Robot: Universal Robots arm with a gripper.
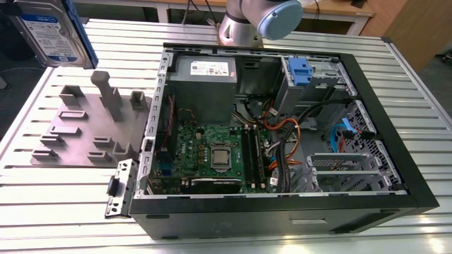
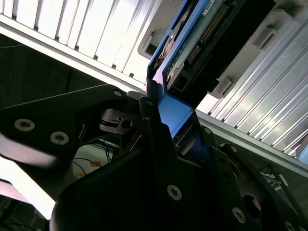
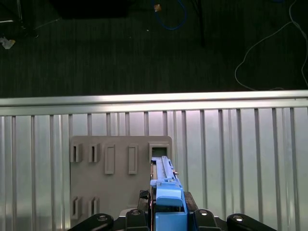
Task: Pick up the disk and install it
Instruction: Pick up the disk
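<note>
STATE: end effector [image 3: 168,216] clamped on disk [image 3: 169,197] by its blue frame, above counter [image 3: 240,144] edge | HANDLING: I judge disk rigid, fairly heavy, shock-sensitive; hold frame edges, not label.

The pincer [image 2: 169,120] clamps the blue-framed disk [image 2: 198,41].

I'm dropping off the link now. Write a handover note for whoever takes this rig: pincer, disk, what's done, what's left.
Pincer: shut on the flat silver hard-drive disk in a blue plastic frame, clamping the frame.
Disk: held in the air at the exterior view's left, clear of the grey slotted holder plate.
Open black computer case: lying on the ribbed metal table.
Done: pick-up.
Left: the disk is not yet in the case.
</note>
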